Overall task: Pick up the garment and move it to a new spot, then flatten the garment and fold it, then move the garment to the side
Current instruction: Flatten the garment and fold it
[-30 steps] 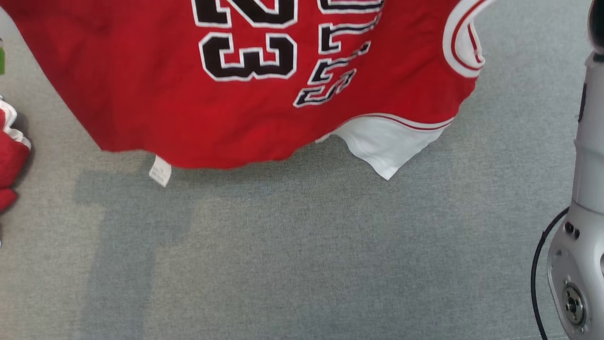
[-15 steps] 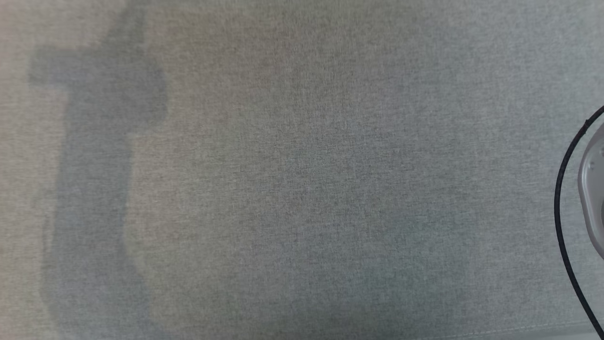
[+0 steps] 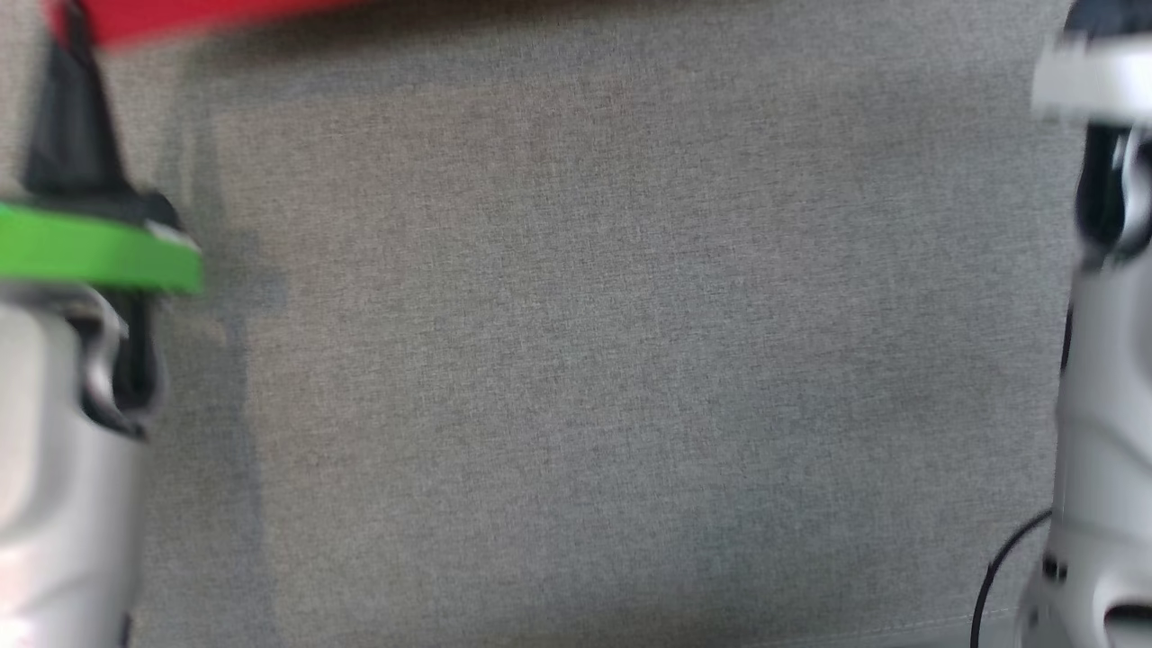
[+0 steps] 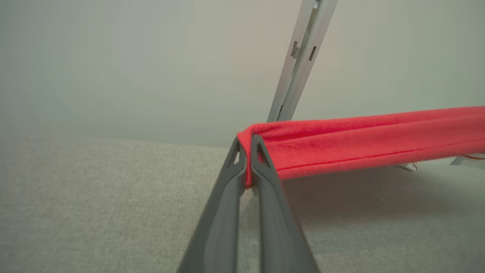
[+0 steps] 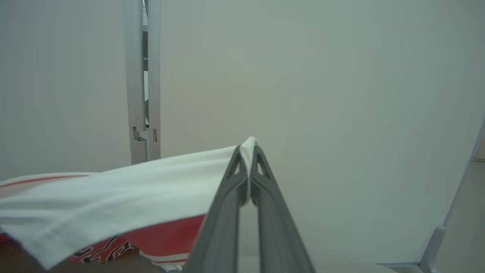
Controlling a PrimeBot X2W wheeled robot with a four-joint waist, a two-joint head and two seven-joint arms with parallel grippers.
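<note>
The garment is a red jersey with white trim and black lettering, and it hangs stretched above the grey fabric surface (image 3: 585,360). In the blurred head view a red strip of the garment (image 3: 180,18) runs along the top left. My left gripper (image 3: 65,36) reaches up to it from the green-banded left forearm. In the left wrist view my left gripper (image 4: 246,144) is shut on a bunched red edge of the garment (image 4: 360,140). My right gripper (image 5: 248,149) is shut on a white corner of the garment (image 5: 113,182). The right forearm (image 3: 1102,378) stands at the right edge.
Pale wall panels rise behind the surface, with a metal post (image 4: 299,57) between them, also visible as the post (image 5: 142,94). A grey frame leg (image 5: 435,242) stands at the lower right. A black cable (image 3: 999,567) loops beside the right arm.
The head camera has stayed nearly still, while the arms and the jersey moved. The jersey filled the top a second ago, then left the picture. A red strip and both forearms are now in it.
</note>
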